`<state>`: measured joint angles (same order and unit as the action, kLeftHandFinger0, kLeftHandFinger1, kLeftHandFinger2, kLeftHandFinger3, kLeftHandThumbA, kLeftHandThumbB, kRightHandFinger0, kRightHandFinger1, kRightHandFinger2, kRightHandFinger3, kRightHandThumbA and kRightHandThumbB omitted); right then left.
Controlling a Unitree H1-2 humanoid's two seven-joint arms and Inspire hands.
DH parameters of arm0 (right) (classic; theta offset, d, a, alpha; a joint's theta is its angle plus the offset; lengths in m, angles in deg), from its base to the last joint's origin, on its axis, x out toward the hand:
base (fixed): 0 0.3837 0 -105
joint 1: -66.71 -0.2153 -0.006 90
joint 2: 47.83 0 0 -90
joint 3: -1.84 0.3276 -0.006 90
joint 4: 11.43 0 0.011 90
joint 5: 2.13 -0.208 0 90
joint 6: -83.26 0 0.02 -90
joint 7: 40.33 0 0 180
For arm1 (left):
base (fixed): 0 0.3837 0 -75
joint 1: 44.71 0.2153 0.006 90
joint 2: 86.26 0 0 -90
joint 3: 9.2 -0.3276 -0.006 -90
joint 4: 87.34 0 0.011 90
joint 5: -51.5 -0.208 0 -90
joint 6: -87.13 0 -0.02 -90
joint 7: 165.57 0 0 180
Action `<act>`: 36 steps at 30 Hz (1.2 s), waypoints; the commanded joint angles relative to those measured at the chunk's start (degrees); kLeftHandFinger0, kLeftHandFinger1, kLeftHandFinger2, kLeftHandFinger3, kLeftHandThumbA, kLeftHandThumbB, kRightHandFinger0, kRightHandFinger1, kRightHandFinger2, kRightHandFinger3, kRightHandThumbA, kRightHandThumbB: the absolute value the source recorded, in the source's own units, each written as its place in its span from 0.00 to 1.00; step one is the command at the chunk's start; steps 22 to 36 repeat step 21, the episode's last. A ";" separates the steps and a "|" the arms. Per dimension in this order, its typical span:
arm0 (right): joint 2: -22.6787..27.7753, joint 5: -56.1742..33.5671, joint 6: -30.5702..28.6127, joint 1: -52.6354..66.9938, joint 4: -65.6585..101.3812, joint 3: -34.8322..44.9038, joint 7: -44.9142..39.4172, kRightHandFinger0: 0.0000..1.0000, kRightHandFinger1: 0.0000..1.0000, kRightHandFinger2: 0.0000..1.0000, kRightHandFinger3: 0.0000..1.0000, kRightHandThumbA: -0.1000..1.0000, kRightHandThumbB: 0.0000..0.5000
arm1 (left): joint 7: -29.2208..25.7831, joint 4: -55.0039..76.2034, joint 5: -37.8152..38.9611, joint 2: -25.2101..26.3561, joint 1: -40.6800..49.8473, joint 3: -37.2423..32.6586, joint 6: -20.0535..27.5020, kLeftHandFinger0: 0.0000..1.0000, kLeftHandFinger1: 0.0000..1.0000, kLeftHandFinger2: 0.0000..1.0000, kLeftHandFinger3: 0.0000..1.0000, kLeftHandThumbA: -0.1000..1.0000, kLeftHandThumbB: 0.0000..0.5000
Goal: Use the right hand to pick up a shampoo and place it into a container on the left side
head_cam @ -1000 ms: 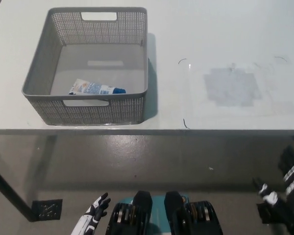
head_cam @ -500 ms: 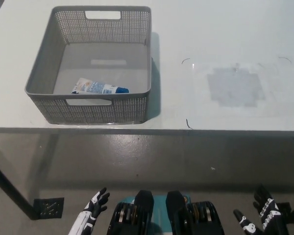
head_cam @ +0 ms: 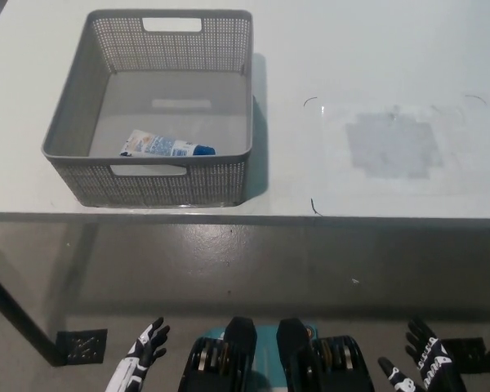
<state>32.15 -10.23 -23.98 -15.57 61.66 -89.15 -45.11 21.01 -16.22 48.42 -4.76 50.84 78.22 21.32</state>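
White counter (head_cam: 376,49); grey perforated plastic basket (head_cam: 65,122) holds white-and-blue shampoo tube (head_cam: 165,147), label unreadable. White left hand (head_cam: 139,359), black right hand (head_cam: 420,367) low, fingers spread, empty.

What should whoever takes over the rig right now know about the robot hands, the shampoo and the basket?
Left robot hand: open, holding nothing, low at the picture's bottom left, below the table edge.
Right robot hand: open, holding nothing, low at the bottom right, also below the table edge.
Shampoo tube: lying on its side on the floor of the grey basket, near the front wall.
Basket: on the left part of the white table. A greyish patch marks the table's right part; no other item shows there.
Done: the shampoo is in the container.
Left: nothing visible for this item; both hands are clear of the table.
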 commanded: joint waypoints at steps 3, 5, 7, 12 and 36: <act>0.23 -0.46 -2.04 -0.93 0.68 0.12 -2.08 1.00 1.00 1.00 1.00 0.88 0.63 | -0.25 0.20 1.68 0.20 0.20 0.71 2.49 1.00 1.00 1.00 1.00 1.00 0.49; 0.16 -0.17 -2.10 -1.04 0.56 0.04 -2.07 1.00 1.00 1.00 1.00 0.88 0.62 | -0.54 0.33 1.09 0.35 0.26 0.71 2.20 1.00 1.00 1.00 1.00 1.00 0.51; 0.04 -0.55 -2.11 -1.23 0.50 0.06 -2.34 1.00 1.00 1.00 1.00 0.87 0.60 | -0.59 0.06 1.31 0.28 0.00 0.83 2.44 1.00 1.00 1.00 1.00 1.00 0.50; 0.04 -0.15 -2.21 -0.91 1.01 -0.15 -2.59 1.00 1.00 1.00 1.00 0.88 0.60 | -0.55 0.09 1.10 0.54 0.20 0.75 2.57 1.00 1.00 1.00 1.00 1.00 0.47; 0.23 0.44 -1.64 -2.67 0.90 -0.01 -2.54 1.00 1.00 1.00 1.00 0.88 0.61 | -1.12 0.44 1.00 0.32 -0.83 1.21 1.32 1.00 1.00 1.00 1.00 0.95 0.45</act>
